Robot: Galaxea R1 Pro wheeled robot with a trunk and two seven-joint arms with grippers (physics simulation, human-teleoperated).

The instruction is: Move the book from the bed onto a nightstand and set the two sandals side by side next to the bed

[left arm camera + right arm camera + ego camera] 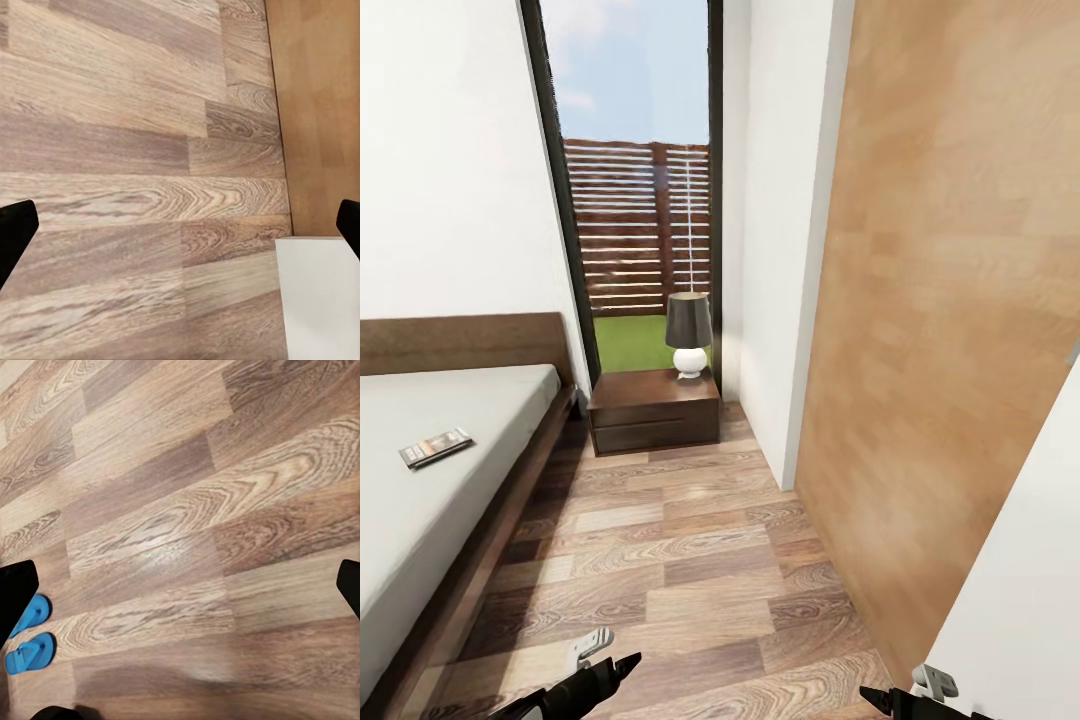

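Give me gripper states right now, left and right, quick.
Left gripper: open, holding nothing, plank floor between the fingers.
Right gripper: open, holding nothing, over the floor with the two blue sandals off to one side.

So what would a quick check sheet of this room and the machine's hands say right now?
Surface: brown wood-plank floor, bare ahead.
Job's things: small dark paperback book lies on the grey mattress of the dark wooden bed; dark brown two-drawer nightstand beside it; two bright blue sandals on the floor, close together.
Clutter: black-shaded lamp with white base on the nightstand.
Hands: left hand and right hand open, empty.
Cables: nothing seen.
Surroundings: white walls, tall window, slatted fence, grass.
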